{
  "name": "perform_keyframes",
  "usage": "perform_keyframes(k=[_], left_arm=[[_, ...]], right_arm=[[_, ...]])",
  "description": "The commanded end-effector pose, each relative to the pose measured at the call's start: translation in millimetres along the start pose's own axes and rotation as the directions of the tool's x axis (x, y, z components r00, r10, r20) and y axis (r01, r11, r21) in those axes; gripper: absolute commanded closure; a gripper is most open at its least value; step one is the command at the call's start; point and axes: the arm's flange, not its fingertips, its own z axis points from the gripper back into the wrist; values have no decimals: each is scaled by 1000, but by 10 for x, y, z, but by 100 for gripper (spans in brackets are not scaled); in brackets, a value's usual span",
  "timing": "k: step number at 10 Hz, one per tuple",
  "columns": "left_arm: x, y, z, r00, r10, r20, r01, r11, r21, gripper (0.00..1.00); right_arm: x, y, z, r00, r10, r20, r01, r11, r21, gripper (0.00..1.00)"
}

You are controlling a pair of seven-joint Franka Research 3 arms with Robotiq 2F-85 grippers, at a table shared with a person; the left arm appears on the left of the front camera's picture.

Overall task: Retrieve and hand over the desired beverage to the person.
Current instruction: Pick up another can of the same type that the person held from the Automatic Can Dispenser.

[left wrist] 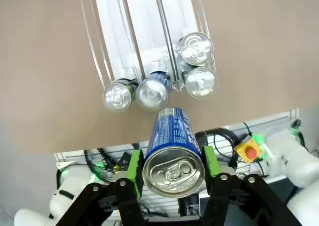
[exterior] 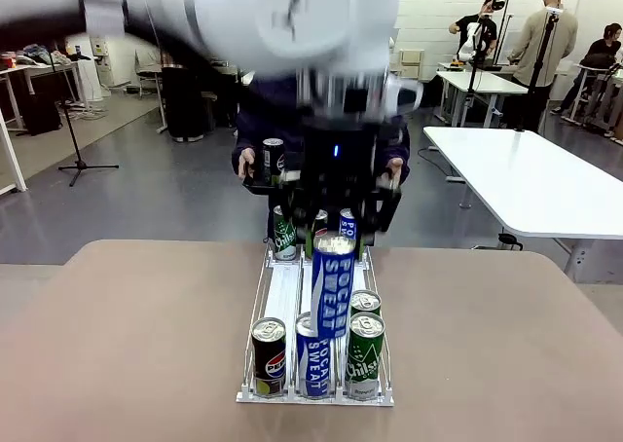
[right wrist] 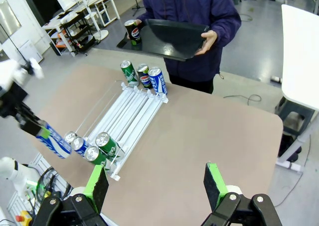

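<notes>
The left gripper hangs above the near end of the can rack, its jaws clamped on a blue Pocari Sweat can lifted clear of the cans below it. In the left wrist view the green pads press on both sides of the can just under its top. The right gripper hovers high over the tabletop, jaws wide apart and empty. Across the tabletop, the person holds a black tray carrying a Pepsi can.

Held can above rack; person behind table.
</notes>
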Motion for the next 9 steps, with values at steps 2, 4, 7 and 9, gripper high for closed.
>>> perform_keyframes(k=[2,4,7,9], left_arm=[[98,-129,671,998,-5,68,3,1000,28,100],[197,-105,794,997,0,74,0,1000,10,100],[174,-7,764,998,-10,59,10,1000,-7,100],[174,-7,764,998,-10,59,10,1000,-7,100]], right_arm=[[5,2,-21,1000,3,5,-3,1000,22,0],[5,2,-21,1000,3,5,-3,1000,22,0],[5,2,-21,1000,3,5,-3,1000,22,0],[5,2,-21,1000,3,5,-3,1000,22,0]])
